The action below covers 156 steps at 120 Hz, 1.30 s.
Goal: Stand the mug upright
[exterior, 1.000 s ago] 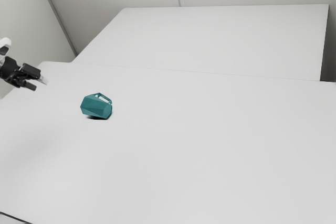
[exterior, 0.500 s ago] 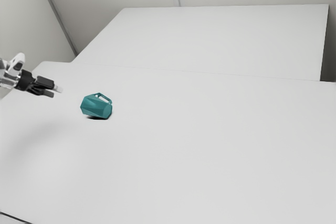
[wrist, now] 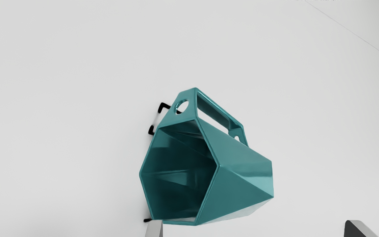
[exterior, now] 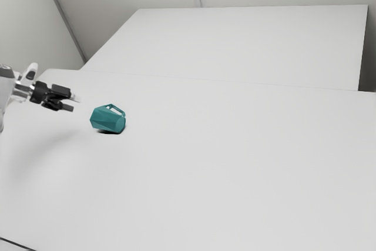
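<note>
So, biggest to smallest. The table [exterior: 205, 192] is pale and broad, with the arm [exterior: 4, 95] coming in from about 9 o'clock in the exterior view. The gripper [exterior: 75, 103] is spread wide with nothing between its fingers, hanging off the mug's 10 o'clock side, near but not touching.

The mug [exterior: 107, 120] is over on its side, roughly 9 o'clock from the middle of that view, so it's not upright as it lies. Its base points to about 4 o'clock and its mouth [wrist: 179, 177] faces the gripper.

My guess is it's stiff and fairly light, but that glossy faceted skin could be slippery, and if it's ceramic a hard knock might chip it. The body narrows toward the base, so a squeeze down there could slide off. I'd grab near the rim [wrist: 207, 143], lift that end and let it pivot down onto its base. The handle [wrist: 215, 109], sticking up toward 1 o'clock, looks grabbable too, but the mug might swing from it.

As for contents, I can see bare teal walls inside and no drink or object, though it gets pretty dark deeper in. Smallest bit: a round hole [wrist: 181, 107] through the handle near the mouth
</note>
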Available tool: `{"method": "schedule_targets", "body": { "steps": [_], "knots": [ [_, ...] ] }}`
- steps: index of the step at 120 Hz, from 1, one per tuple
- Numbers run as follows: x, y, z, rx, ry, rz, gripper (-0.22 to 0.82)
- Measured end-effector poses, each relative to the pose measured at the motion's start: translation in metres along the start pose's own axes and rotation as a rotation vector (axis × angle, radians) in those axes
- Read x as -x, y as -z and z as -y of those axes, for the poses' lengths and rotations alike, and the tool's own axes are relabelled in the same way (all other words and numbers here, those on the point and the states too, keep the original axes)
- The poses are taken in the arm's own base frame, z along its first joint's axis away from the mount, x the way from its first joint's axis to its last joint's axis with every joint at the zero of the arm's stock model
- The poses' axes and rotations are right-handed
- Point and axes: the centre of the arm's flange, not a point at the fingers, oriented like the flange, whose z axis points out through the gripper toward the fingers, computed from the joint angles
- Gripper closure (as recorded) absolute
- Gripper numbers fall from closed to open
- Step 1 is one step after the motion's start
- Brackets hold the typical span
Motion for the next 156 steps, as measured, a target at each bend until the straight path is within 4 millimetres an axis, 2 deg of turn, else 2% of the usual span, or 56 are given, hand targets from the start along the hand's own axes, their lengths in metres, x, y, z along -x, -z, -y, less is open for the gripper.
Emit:
{"method": "schedule_targets", "body": {
  "steps": [20, 56, 86, 108, 124, 140, 156],
  "knots": [
    [0.003, -0.019, 0.01, 0.059, 0.046, 0.007, 0.0],
    [-0.015, -0.035, 0.013, 0.079, 0.04, 0.02, 0.0],
    [-0.014, -0.066, 0.021, 0.107, 0.058, 0.057, 0.0],
    [-0.016, -0.087, 0.014, 0.136, 0.057, 0.072, 0.0],
    [-0.016, -0.094, 0.015, 0.15, 0.067, 0.068, 0.01],
    [-0.014, -0.101, 0.016, 0.162, 0.077, 0.068, 0.04],
    [-0.015, -0.106, 0.014, 0.171, 0.081, 0.069, 0.14]
  ]
}}
